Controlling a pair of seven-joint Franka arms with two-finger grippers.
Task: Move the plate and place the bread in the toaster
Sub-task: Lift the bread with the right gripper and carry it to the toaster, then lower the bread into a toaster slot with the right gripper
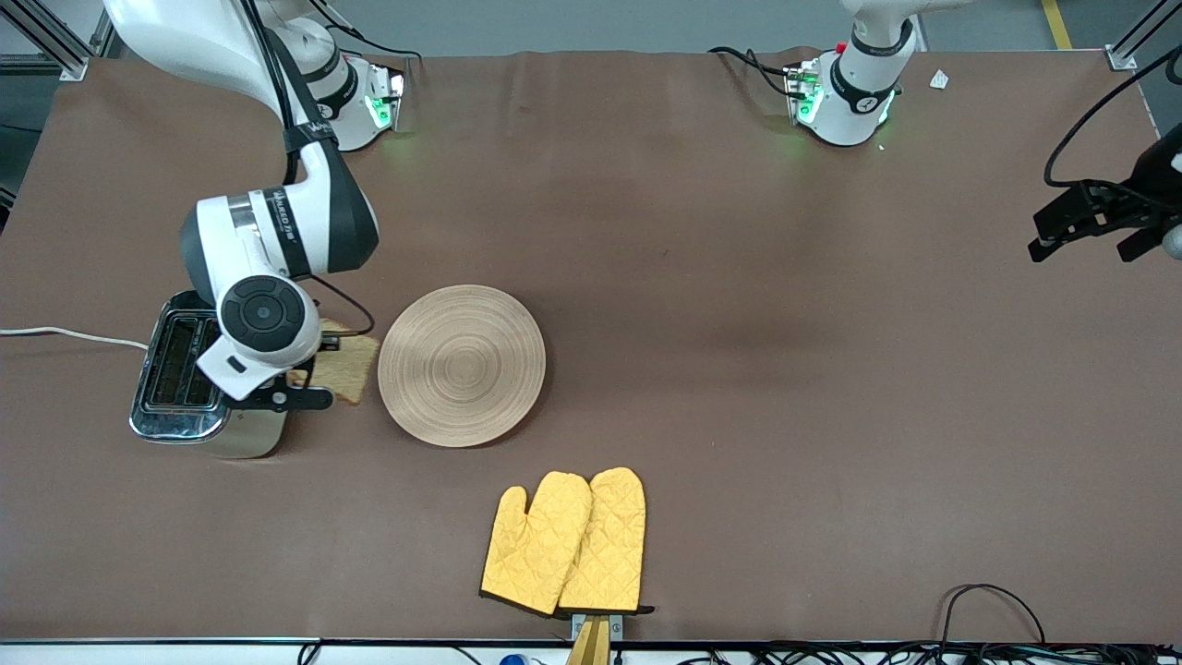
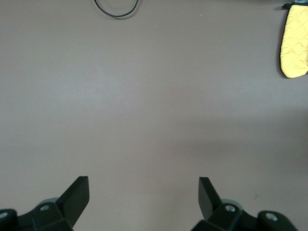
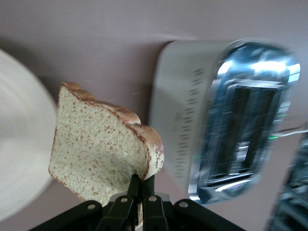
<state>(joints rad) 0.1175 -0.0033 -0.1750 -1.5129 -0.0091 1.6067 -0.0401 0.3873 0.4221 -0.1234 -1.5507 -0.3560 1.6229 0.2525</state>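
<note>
Right now I am holding the bread (image 3: 103, 144) in the right gripper (image 3: 140, 185), whose fingers are pinching the slice by a corner of its crust. That gripper is hanging in the air over the strip of table between the toaster (image 1: 189, 379) and the plate (image 1: 462, 366), with the slice tilted and clear of the tabletop. On the right wrist camera I am seeing the speckled face of the slice, the darker crust running along its edge, and the toaster's two slots just beside it, both uncovered.

From the front camera, the toaster is sitting at about nine o'clock from the plate, toward the right arm's end of the table, chrome top up, with its white cord (image 1: 65, 334) trailing away toward the table edge. The plate is lying flat with nothing on it, near the toaster but not touching it. A pair of yellow oven mitts (image 1: 565, 543) is lying at roughly five o'clock from the plate, nearer to the front camera.

I am keeping the left arm waiting at its own end of the table, at about three o'clock from the plate and well apart from it. The left gripper (image 2: 143, 192) is hovering over bare brown cloth with its fingers spread wide and nothing between them.
</note>
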